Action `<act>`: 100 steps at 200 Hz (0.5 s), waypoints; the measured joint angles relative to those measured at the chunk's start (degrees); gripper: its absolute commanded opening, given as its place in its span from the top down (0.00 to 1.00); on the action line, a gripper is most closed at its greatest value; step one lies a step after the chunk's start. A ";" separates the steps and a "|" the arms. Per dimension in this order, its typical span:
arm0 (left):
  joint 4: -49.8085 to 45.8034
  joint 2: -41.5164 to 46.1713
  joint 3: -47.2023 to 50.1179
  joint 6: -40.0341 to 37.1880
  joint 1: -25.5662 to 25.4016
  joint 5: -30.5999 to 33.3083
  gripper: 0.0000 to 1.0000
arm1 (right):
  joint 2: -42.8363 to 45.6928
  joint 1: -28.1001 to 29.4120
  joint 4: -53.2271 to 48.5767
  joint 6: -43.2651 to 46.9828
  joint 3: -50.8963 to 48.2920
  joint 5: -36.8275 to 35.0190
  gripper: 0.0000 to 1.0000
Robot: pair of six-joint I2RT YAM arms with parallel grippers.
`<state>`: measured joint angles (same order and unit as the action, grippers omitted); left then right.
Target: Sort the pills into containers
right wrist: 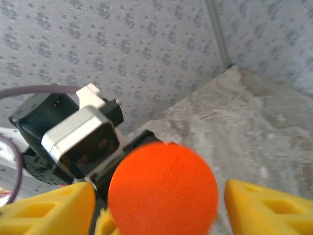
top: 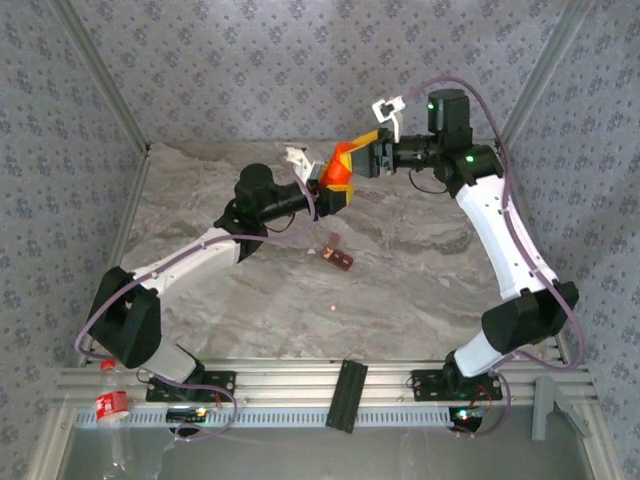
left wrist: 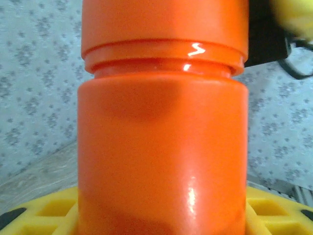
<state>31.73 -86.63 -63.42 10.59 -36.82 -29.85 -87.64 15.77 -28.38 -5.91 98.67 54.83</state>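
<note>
- Left end effector (top: 325, 190) pinches the orange bottle (top: 341, 172), held above the counter (top: 420, 300).
- Containers (top: 338, 259), a dark reddish-brown strip, lie mid-counter; one pale pill (top: 331, 306) lies apart, nearer the arm bases.
- Right end effector (top: 365, 152) is spread, yellow fingers (right wrist: 264, 208) flanking the bottle's cap (right wrist: 164, 191) without touching.

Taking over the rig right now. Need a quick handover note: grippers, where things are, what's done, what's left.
Left gripper: shut on the orange bottle, held up above the table.
Right gripper: open, fingers either side of the cap, not gripping it.
Containers: mid-table. One pill lies loose, nearer the bases.
Done: bottle lifted.
Left: cap is on the bottle; take it off, then sort the pills.
</note>
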 measured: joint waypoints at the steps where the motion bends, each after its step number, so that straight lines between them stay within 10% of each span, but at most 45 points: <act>1: 0.00 0.00 0.00 0.00 0.09 0.20 1.00 | 0.15 -0.04 0.13 -0.07 -0.13 -0.13 0.20; 100: -1.40 0.00 0.02 -3.52 0.28 6.62 1.00 | 7.74 8.72 0.68 -21.16 -3.87 -33.16 0.09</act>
<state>30.33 -86.63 -63.40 7.07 -36.53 -23.22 -79.90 24.49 -27.70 -27.07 94.80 21.67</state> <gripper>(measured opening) 0.542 0.914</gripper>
